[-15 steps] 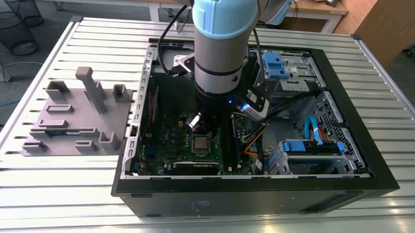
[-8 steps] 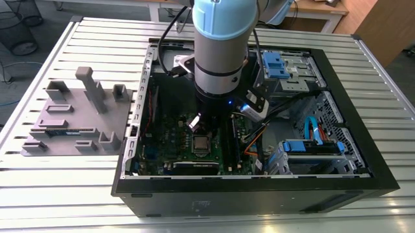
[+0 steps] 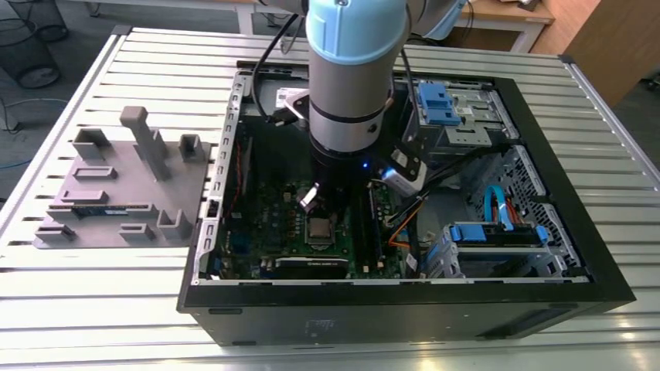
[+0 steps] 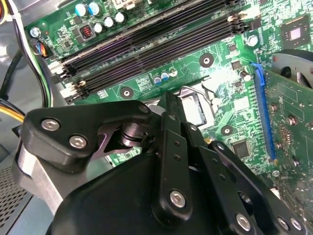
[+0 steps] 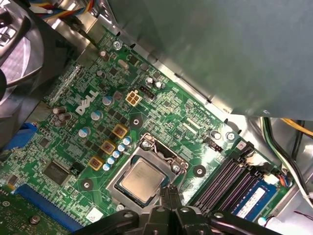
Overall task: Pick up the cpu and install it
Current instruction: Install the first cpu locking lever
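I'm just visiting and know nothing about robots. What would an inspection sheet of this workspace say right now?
Surface: slatted metal table carrying an open computer case.
Job's things: cpu lying in the motherboard socket; socket frame closed.
Clutter: grey tray of holders beside the case, at the exterior view's left.
Grippers: gripper directly over the cpu, fingers shut, nothing held.
Cables: coloured wire bundles inside the case.
Surroundings: wire bin on the floor, wooden desk behind.

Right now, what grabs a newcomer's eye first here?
The arm plunging into the open computer case in the exterior view. Below it, the cpu sits in the socket frame on the green motherboard. The grey tray lies on the exterior view's left.
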`<state>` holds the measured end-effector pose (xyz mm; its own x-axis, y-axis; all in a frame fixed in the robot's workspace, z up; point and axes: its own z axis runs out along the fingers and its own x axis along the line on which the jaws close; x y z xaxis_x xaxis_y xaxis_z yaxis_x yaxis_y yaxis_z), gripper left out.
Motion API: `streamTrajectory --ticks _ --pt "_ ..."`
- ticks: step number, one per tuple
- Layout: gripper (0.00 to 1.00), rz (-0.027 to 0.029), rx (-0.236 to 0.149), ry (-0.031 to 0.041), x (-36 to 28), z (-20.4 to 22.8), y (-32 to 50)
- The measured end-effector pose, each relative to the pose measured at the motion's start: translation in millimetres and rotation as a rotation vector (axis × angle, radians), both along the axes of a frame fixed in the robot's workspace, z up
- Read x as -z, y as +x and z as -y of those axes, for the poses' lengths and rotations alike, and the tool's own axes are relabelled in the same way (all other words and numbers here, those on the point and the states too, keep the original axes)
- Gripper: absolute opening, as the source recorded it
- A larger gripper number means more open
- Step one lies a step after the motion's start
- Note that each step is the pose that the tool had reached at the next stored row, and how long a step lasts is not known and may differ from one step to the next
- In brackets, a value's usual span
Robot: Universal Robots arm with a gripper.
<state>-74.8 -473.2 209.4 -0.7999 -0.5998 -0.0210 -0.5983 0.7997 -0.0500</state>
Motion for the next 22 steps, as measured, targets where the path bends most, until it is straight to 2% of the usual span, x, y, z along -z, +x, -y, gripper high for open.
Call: streamTrajectory --ticks 22 --pt "0.11 0.001 0.003 -0.0035 1.8 0.3 -0.5"
